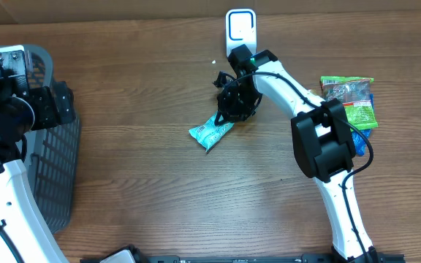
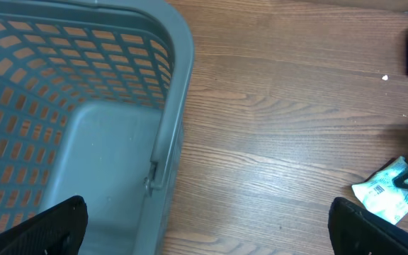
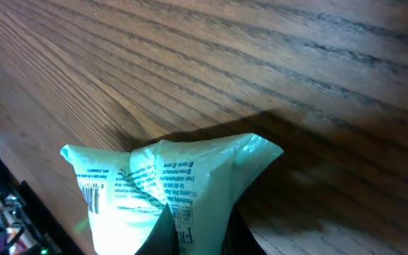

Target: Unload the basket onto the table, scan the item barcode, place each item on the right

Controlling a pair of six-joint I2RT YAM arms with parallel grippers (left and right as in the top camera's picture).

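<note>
Wood-grain worktop (image 1: 145, 204) seen from above, with both wrist views alongside. Centre: a teal packet (image 1: 212, 131) lies on the boards, its long axis running on a diagonal from the lower left to the upper right of the overhead view. The lower-left end is free. The upper-right end is taken by the right pincer (image 1: 234, 109), whose jaws are clamped together on the film. In the right wrist view the packet (image 3: 168, 184) is puckered into a ridge where it is pinched, the printed face is turned toward the camera, and a barcode (image 3: 92, 200) shows near one edge of the packet.

Behind the packet, at the far edge of the worktop, stands a white scanner (image 1: 240, 28) with a blue rim. It is near the right pincer but apart from it, and the packet's gripped end points roughly toward it.

Right: a small heap of snack bags (image 1: 349, 102) beside the right arm.

Left: a grey mesh basket (image 1: 57, 175). The left pincer (image 2: 211, 230) hangs over the basket's rim with its fingers (image 2: 55, 225) spread wide apart, holding nothing. The packet (image 2: 395, 190) appears at the far right of that wrist view, well apart from the basket.
</note>
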